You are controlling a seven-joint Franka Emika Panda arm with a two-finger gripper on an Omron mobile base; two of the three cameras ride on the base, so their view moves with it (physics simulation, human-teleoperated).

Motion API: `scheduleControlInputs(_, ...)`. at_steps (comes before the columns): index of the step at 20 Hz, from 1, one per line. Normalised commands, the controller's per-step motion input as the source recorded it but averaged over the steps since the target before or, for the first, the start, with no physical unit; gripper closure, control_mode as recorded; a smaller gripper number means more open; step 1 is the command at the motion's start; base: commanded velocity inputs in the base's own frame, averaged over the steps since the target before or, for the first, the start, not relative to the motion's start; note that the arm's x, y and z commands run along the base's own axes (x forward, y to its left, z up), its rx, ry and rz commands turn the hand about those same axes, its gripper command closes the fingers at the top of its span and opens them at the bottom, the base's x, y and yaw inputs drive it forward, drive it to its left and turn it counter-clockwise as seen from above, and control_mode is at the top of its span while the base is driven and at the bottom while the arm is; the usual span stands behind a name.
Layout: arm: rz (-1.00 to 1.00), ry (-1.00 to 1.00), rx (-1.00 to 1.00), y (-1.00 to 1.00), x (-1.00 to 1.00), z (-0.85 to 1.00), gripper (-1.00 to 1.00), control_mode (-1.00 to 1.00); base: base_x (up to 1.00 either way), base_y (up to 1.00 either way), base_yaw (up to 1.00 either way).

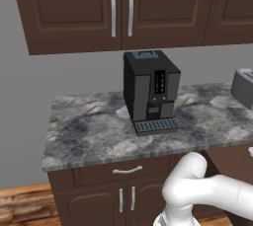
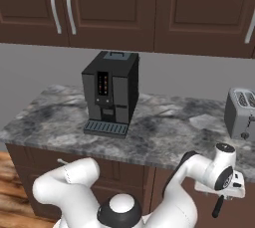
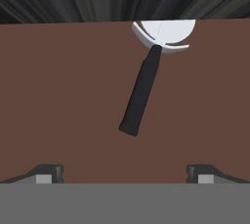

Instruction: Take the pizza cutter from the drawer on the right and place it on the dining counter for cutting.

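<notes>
In the hand view the pizza cutter (image 3: 146, 78) lies on the brown drawer floor (image 3: 63, 96), wheel at upper right, dark handle slanting toward center. The gripper (image 3: 124, 171) hangs above it, fingers (image 3: 49, 171) spread wide and empty, seemingly lined up to straddle the handle.

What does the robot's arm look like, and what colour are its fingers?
The arm is made of smooth, rounded white tubes with dark joint caps, like the black disc on its elbow. The gripper has a white block body, and its fingers are small, dark and slim. No cables show.
</notes>
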Motion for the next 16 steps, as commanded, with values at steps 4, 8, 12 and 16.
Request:
scheduleControlInputs(4, 0.02, -0.1, 0.0, 0.0, 0.02, -0.09, -1.0, -1.0, 0.0, 0.0, 0.0)
scheduleControlInputs(8, 0.03, -0.14, 0.01, 0.0, 0.0, -0.26, -1.0, -1.0, 0.0, 0.0, 0.0)
scheduleControlInputs(12, 0.02, -0.19, 0.0, 0.0, 0.0, -0.27, -1.0, -1.0, 0.0, 0.0, 0.0)
scheduleControlInputs(16, 0.0, -0.09, 0.0, -0.04, 0.0, -0.3, -1.0, -1.0, 0.0, 0.0, 0.0)
